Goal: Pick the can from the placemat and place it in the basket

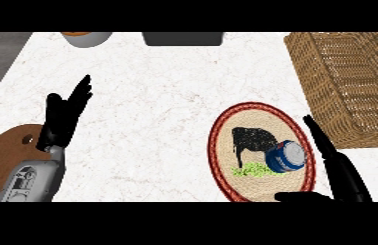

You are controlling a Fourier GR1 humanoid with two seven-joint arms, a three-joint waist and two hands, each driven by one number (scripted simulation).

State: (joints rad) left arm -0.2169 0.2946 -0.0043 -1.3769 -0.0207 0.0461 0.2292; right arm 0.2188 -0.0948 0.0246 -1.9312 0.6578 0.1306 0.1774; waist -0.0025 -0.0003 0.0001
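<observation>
Reaching in at the lower right, we are bringing our right hand [334, 169] beside the can [286, 157], with long fingers standing straight along the mat's right rim and the thumb spread low at the near edge, so the hand is wide and holding nothing. The can is standing on the mat [225, 159], just right of the black cow picture, apart from the fingers as far as we can tell. Our left hand [63, 116] is resting open at the left, fingers up, above a brown board [18, 144]. Farther off, the basket [343, 84] is waiting at the desk's [162, 99] right edge. We are judging the task barely begun: the grasp, the lift and the placing are all left.
</observation>
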